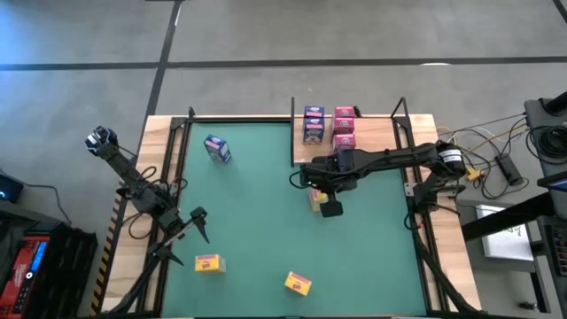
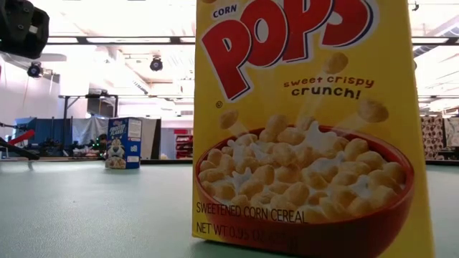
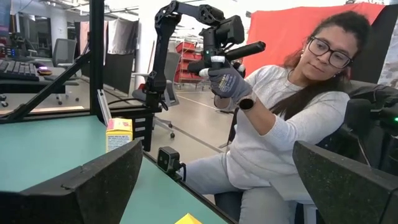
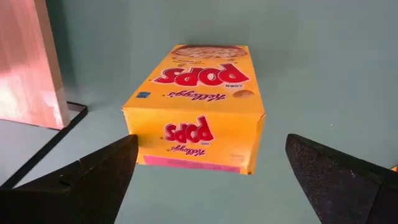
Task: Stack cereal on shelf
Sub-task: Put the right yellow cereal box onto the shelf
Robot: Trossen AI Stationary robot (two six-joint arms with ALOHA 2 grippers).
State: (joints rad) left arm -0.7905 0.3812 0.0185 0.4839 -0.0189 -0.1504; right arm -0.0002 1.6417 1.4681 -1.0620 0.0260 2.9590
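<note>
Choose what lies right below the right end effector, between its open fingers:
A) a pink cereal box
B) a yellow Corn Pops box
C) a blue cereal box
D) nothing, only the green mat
B: the right wrist view shows the right end effector open above the yellow Corn Pops box.

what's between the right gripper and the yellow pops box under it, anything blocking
Nothing visible. The right gripper hangs open right above the yellow Corn Pops box, which stands upright on the green mat, with only bare mat around it. The shelf stands close beside it, with no object between them.
</note>
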